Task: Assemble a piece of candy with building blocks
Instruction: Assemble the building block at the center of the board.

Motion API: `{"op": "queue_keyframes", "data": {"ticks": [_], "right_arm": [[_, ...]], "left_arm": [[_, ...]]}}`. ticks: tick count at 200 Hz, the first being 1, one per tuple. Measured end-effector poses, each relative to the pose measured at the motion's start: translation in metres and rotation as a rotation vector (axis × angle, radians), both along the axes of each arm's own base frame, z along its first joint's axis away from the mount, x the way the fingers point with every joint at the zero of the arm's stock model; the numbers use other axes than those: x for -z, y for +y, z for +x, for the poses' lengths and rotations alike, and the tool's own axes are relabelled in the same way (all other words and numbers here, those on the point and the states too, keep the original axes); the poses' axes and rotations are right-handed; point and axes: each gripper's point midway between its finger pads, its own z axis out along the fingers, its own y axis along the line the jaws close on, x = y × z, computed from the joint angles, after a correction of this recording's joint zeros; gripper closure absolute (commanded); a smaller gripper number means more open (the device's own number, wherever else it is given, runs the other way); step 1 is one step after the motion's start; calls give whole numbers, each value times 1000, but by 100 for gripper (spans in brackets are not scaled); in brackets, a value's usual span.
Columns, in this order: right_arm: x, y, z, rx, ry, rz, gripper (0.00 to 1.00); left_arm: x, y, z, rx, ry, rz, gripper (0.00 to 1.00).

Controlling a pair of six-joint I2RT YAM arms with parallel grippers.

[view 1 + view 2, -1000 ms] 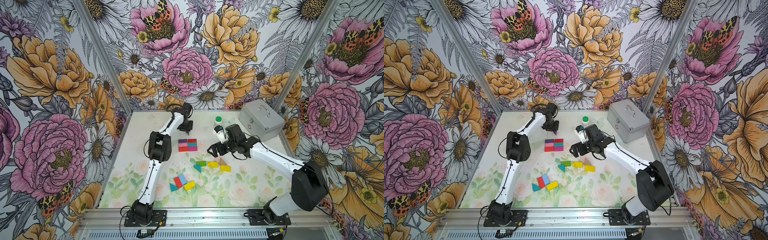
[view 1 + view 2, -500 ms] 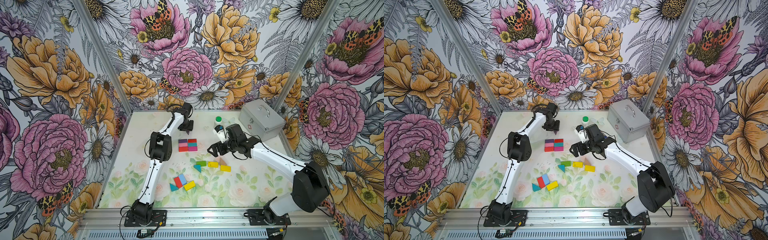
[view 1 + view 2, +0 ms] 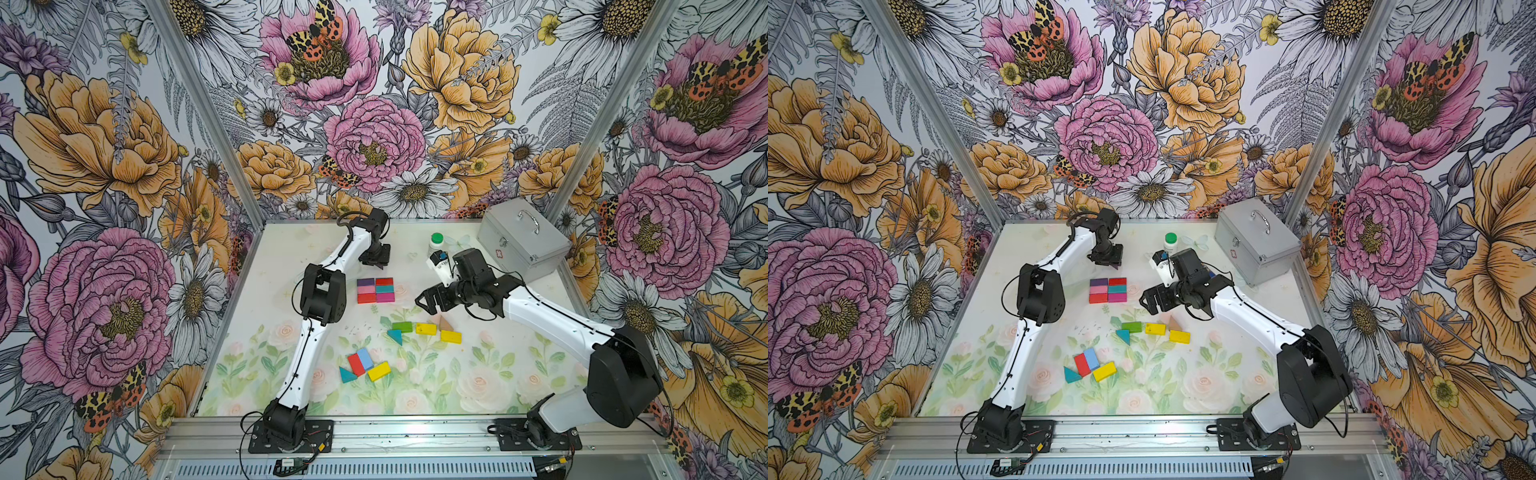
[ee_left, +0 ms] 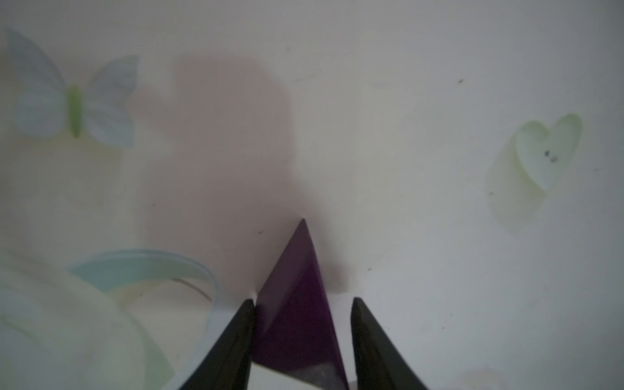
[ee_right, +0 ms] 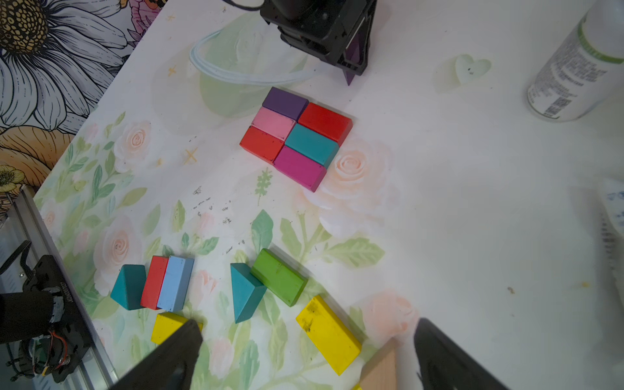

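Landmark: six-block rectangle (image 3: 375, 290), blocks flush, flat on table (image 3: 519, 374).

Left gripper (image 3: 376, 261): just beyond rectangle's far side, low. Jaws slightly parted about purple triangle (image 4: 297, 304). One jaw touches it, sliver of gap at other. Triangle tip points down.

Right gripper (image 3: 424, 300): just right of rectangle, jaws spread wide, empty.

Loose blocks (image 3: 415, 330): on rectangle's near side, apart from it. Second cluster (image 3: 363, 368): farther out on same side.
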Motion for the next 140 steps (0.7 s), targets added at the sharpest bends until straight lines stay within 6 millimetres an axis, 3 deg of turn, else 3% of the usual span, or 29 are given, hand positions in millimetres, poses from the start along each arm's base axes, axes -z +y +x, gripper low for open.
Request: {"op": "queue_keyframes", "data": {"ticks": [65,91,109,140], "right_arm": [[0,0,0,0,1,0,1],[1,0,-1,0,3,-2,1],[2,-1,-1,0,5,-3,1],[2,-1,-1,0,5,-3,1]], "left_arm": [[0,-28,-14,57,4,-2,53],[-4,-26,-15,81,-5,14,52],[-13,-22,-16,95,-17,28,42],[-27,-17,-9,98,-49,23,41]]}}
